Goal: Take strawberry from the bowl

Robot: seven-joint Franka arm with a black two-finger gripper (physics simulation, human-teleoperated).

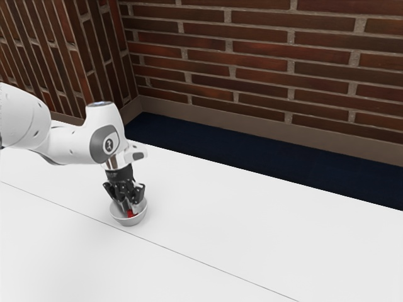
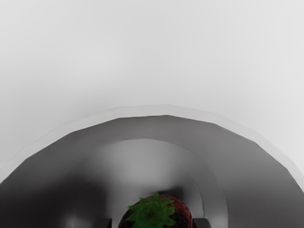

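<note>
My gripper [image 1: 130, 207] points down into a small light bowl [image 1: 129, 221], its fingers spread and their tips inside the rim. A red strawberry [image 1: 131, 214] shows low in the bowl between them. In the wrist view the strawberry [image 2: 154, 212], green leaves facing the camera, lies between the dark fingertips of the gripper [image 2: 153, 223]. One finger is right beside the fruit, and a narrow gap separates the other from it. The bowl [image 2: 251, 166] curves around them; the strawberry's lower part is cut off there.
The bowl stands on a white table [image 1: 239, 226] with a thin seam running across it. Beyond the table's far edge are a dark blue floor [image 1: 252, 151] and a brick wall [image 1: 264, 63].
</note>
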